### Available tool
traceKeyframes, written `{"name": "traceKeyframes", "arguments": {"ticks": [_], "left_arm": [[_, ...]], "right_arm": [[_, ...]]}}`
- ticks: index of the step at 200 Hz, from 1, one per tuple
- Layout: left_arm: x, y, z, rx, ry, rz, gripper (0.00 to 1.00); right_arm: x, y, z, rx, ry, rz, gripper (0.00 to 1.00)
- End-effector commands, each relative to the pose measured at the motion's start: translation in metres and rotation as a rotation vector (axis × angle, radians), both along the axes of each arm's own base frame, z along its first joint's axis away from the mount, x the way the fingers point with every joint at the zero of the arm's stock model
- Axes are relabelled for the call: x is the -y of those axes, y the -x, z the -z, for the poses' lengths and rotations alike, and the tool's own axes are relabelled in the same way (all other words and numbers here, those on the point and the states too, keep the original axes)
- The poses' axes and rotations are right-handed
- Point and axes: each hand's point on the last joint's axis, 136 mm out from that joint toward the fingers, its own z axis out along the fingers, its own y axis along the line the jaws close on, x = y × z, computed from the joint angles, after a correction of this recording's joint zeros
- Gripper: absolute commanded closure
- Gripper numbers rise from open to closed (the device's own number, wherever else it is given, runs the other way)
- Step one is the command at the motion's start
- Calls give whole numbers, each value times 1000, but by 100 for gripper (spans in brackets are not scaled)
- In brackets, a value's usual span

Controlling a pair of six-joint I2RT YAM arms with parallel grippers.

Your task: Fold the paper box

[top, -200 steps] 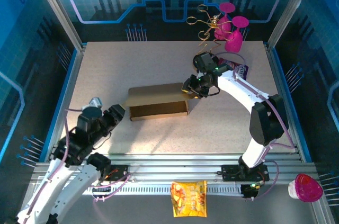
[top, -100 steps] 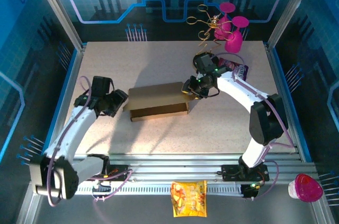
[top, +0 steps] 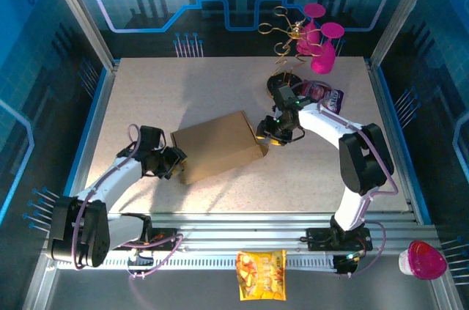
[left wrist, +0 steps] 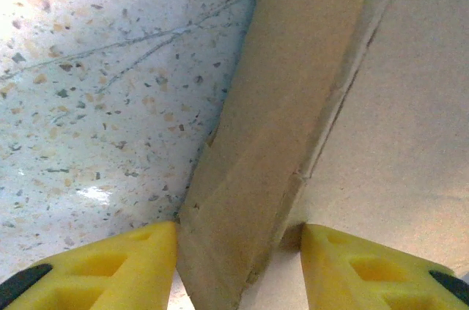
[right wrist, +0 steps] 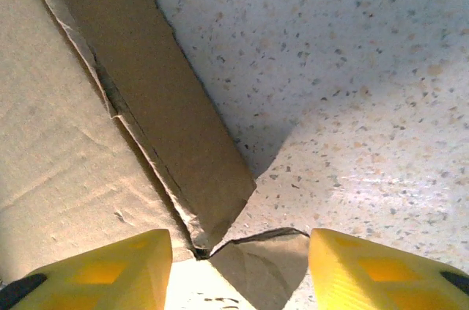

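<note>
Speckled pale surface (top: 183, 83) is carrying the paper box (top: 218, 147) near its middle in the top view. The box is lying skewed and looks nearly closed. The left jaws are meeting its left end, and the right jaws are meeting its right corner.

At the left wrist, the yellow fingers (left wrist: 110, 262) are standing spread astride a folded side wall. One pad is touching the cardboard, while the other is just clear of it. Seating deeper and closing squarely across that wall should, I judge, keep it from buckling.

At the right wrist, the fingers (right wrist: 95, 266) are also standing spread and pinching nothing, with a creased flap corner lying between them. Gripping close to the crease while the other arm is bracing the box would probably stop it swivelling further.
</note>
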Motion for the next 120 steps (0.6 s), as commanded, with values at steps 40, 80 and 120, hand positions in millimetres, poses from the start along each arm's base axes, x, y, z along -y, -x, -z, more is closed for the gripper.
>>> {"name": "traceKeyframes", "arguments": {"ticks": [40,80,120], "left_arm": [[-1,-7,-32,84,-52,85,58],[-9,0,-38,80,-120,134,62],[-11,-4,-26,39,-137,155,70]], "right_arm": [[8,-12,-21,98,-29,-132,40],[20,-13,-29,129,-5,-186,40],[21,-11,-32,133,-29,-183,41]]}}
